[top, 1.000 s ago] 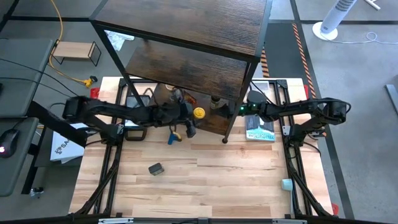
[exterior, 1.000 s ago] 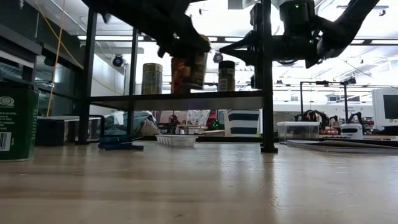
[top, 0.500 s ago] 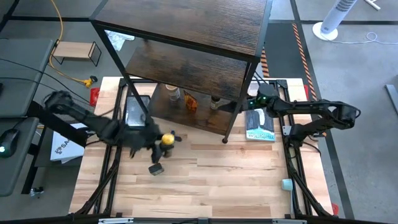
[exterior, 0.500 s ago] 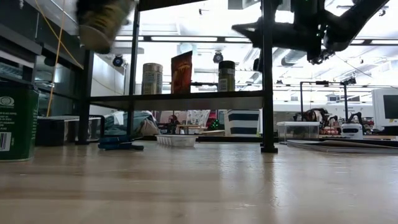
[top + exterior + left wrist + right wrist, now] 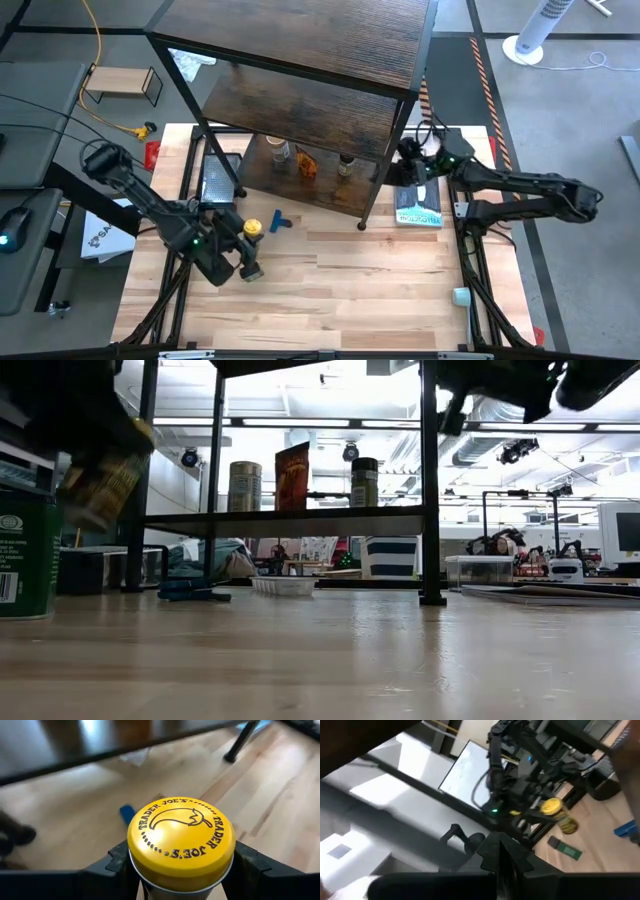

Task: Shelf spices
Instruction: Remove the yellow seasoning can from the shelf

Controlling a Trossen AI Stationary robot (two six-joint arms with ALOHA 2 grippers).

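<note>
1. The left gripper [image 5: 243, 240] hangs over the left part of the table [image 5: 380, 290], clear of the shelf [image 5: 300, 100], with its fingers closed around the yellow-lidded jar [image 5: 181, 840]
2. In the left wrist view the jar's yellow lid fills the middle of the frame, and a dark finger [image 5: 117, 862] presses against each side just under the lid
3. In the low view the jar [image 5: 100, 485] is tilted and held off the table surface, at the far left of the scene
4. A small green can with a dark grey lid stands on the table just near of the left gripper
5. On the lowest board of the shelf stand a tan-lidded jar [image 5: 244, 485] to the left, a reddish-brown packet [image 5: 292, 476] in the middle and a black-lidded jar [image 5: 364, 482] to the right, all upright and apart from one another
6. A blue T-shaped piece [image 5: 279, 222] lies on the table between the left gripper and the shelf
7. The right gripper [image 5: 407, 152] is at the right side of the shelf, near its right front post, above a booklet [image 5: 416, 205]; its fingers are shut and hold nothing
8. The green can [image 5: 28, 555] stands at the left edge of the low view
</note>
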